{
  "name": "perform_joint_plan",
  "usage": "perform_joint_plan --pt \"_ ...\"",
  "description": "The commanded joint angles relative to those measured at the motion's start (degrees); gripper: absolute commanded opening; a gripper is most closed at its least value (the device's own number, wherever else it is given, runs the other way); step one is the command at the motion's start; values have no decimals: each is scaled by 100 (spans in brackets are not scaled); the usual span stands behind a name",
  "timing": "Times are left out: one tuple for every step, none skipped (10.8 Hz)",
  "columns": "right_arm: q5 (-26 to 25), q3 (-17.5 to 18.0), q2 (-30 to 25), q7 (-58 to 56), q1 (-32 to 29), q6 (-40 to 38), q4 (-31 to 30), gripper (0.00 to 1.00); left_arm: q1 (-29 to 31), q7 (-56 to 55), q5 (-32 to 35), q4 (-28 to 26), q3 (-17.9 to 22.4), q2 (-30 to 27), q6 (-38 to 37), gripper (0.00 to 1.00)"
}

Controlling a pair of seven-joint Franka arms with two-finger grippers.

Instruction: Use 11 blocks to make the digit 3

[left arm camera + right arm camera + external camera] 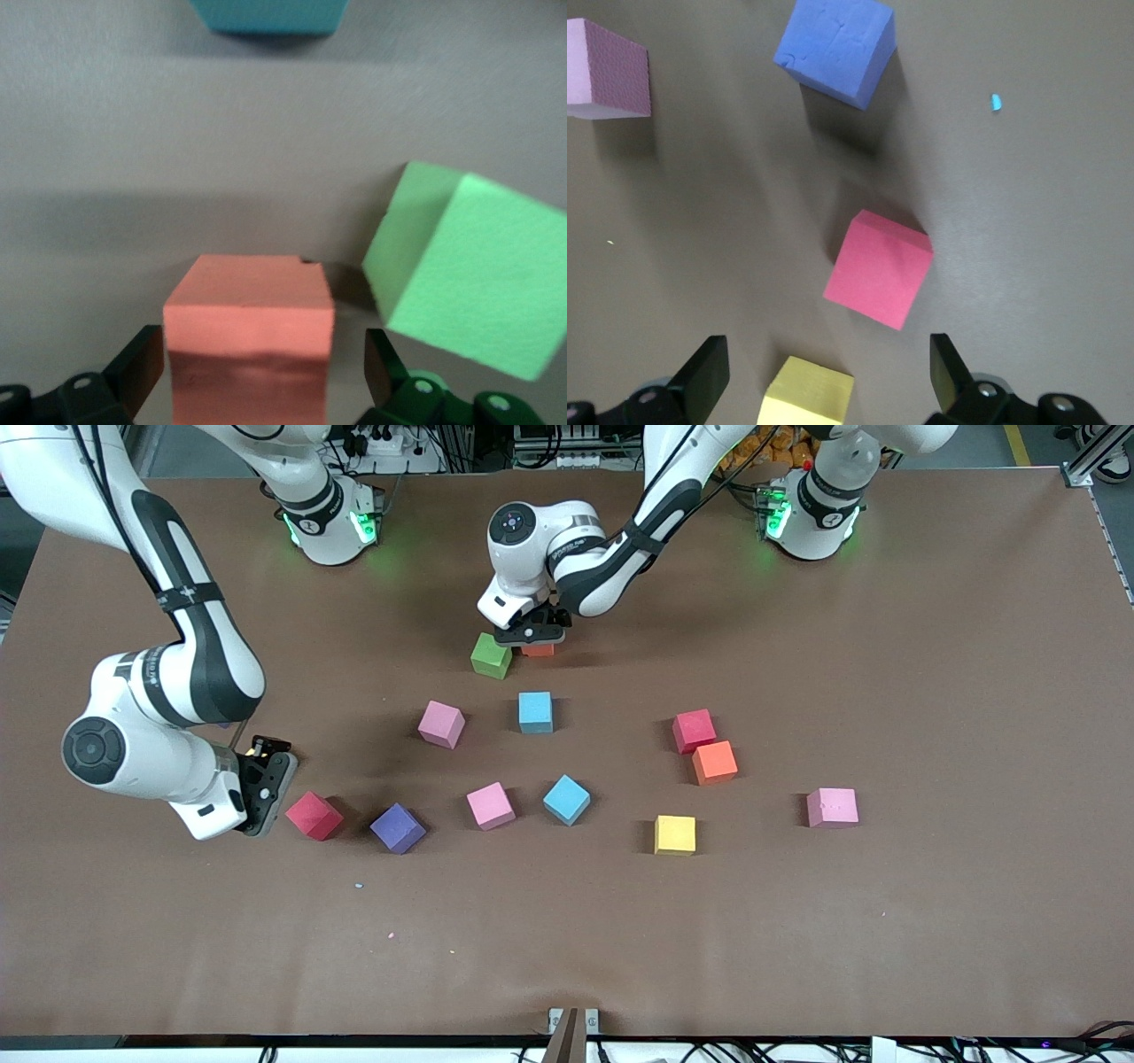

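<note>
On my screen the right gripper (pixel 266 784) hangs well above the table with its jaws apart, just beside the red block (pixel 314 816), which sits toward the purple block (pixel 398 828); that arm is nearest both. The left gripper (pixel 530 634), arm folded down steeply, straddles the orange block (pixel 251 329) on the table, jaws apart, with the green block (pixel 491 655) just beside it.

Loose foam blocks (pixel 535 712) scattered flat on the table, orange block (pixel 250 332) just beside green block (pixel 469 273).
</note>
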Motion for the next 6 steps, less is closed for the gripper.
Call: perform_joint_plan --pt "-108 51 1 -197 -86 -120 123 100 85 -396 92 68 28 -372 -286 100" --pt "-99 42 10 -415 -86 -120 123 100 173 -720 92 242 19 -399 -601 100" --pt "-99 42 1 -487 -86 -155 123 100 270 -828 66 349 19 -417 -779 100" --pt "-99 42 -16 -479 -77 -233 132 100 332 -1011 66 445 19 -434 -815 100" --pt "-3 51 18 -470 -77 -199 132 100 324 -1535 5 646 19 -434 -816 100" --pt "-11 42 19 -462 -8 -234 158 100 315 -2132 -48 883 19 -374 -816 100"
